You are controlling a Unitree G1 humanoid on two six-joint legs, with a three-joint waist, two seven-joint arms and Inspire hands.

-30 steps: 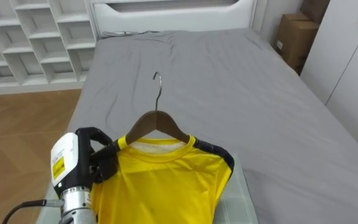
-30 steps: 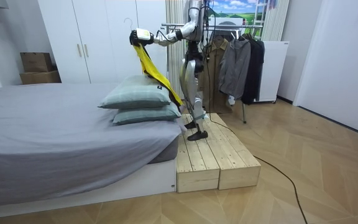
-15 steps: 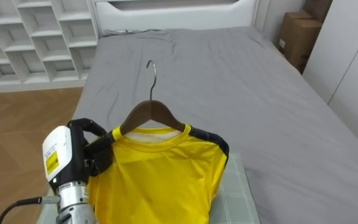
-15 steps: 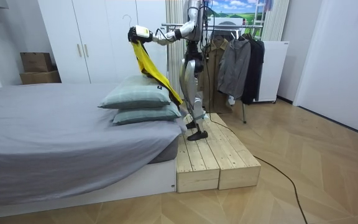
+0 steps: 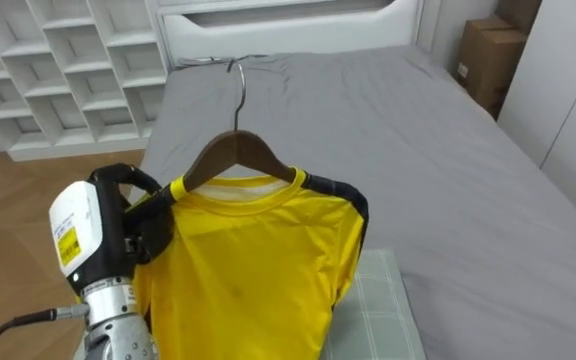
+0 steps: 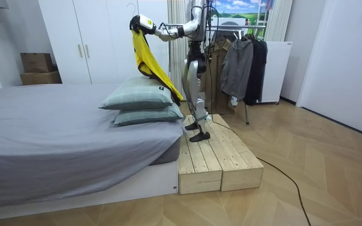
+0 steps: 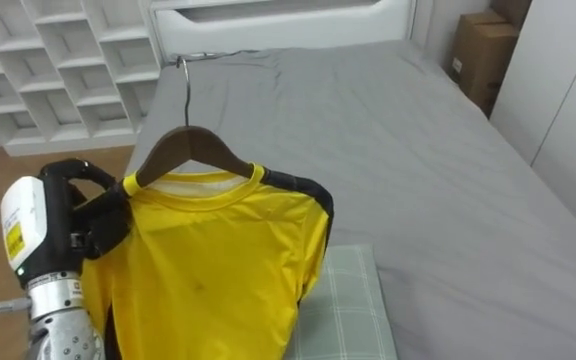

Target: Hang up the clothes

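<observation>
A yellow shirt with dark shoulder stripes [image 5: 258, 270] hangs on a wooden hanger [image 5: 233, 150] whose metal hook [image 5: 236, 72] points up. My left hand [image 5: 146, 228] comes in from the lower left and is shut on the hanger's left end, through the shirt's shoulder. In the room view I stand on a wooden platform [image 6: 212, 157] beside the bed. From there my left hand [image 6: 141, 23] holds the shirt [image 6: 147, 59] high above the pillows, and its hem trails down toward them.
Below the shirt lies a green checked pillow [image 5: 373, 310], the top one of two stacked [image 6: 140, 97] on the grey bed [image 5: 388, 130]. A clothes rack with dark garments [image 6: 237, 63] stands behind me. White cube shelves [image 5: 58, 70] and a cardboard box [image 5: 493, 60] flank the bed.
My left arm has lifted the hanger and shirt higher. The shirt hangs longer and farther off the pillows.
</observation>
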